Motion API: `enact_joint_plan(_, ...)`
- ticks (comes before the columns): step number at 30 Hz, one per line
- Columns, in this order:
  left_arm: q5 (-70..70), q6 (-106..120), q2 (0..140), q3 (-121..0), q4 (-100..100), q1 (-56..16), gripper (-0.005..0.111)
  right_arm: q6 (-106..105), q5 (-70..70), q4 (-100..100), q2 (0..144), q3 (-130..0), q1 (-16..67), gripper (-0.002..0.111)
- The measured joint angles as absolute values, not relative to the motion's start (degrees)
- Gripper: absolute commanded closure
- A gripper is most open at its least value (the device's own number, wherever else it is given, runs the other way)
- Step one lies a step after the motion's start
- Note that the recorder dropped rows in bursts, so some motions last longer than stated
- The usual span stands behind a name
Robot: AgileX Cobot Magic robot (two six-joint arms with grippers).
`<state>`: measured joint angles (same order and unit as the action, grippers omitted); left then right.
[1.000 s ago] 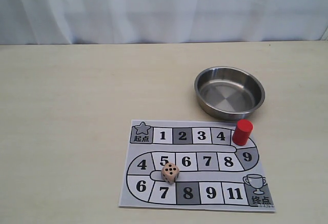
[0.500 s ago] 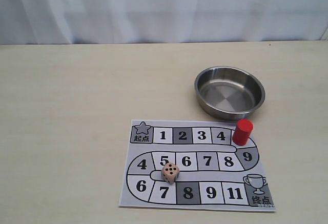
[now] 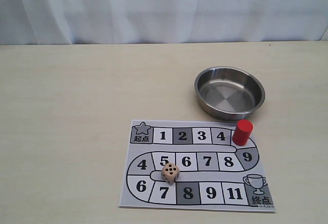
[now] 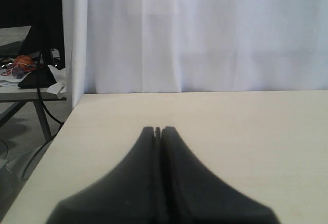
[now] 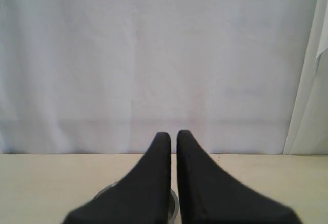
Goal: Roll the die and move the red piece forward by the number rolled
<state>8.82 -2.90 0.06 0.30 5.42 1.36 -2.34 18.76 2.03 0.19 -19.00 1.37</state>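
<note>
Red and upright, the red piece (image 3: 242, 132) stands on the game board (image 3: 215, 176) at the bend just past square 4. It is beside the steel bowl (image 3: 228, 114), whose rim we glimpse beneath the drawn-together, empty fingers of our right gripper (image 5: 173, 134). Our left gripper (image 4: 158, 129) keeps its fingers pressed together on nothing over the bare table (image 4: 246, 131), and the die (image 3: 170, 172) rests between squares 5 and 7, apart from both pairs of fingers.

tan die (image 3: 170, 172) w/ black pips; red piece (image 3: 242, 132).
</note>
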Motion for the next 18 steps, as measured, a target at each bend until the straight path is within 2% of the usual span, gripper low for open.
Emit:
enact_joint_plan(8, 8.8, -2.9, 0.1, 0.3, 5.4, 1.4, 0.107, -4.3, 7.9, 2.0, 0.3, -1.0, 1.4, 0.104)
enact_joint_plan(18, 8.8, -2.9, 0.1, 0.3, 5.4, 1.4, 0.107, -6.2, 12.5, 3.4, 0.3, -0.1, 1.4, 0.104)
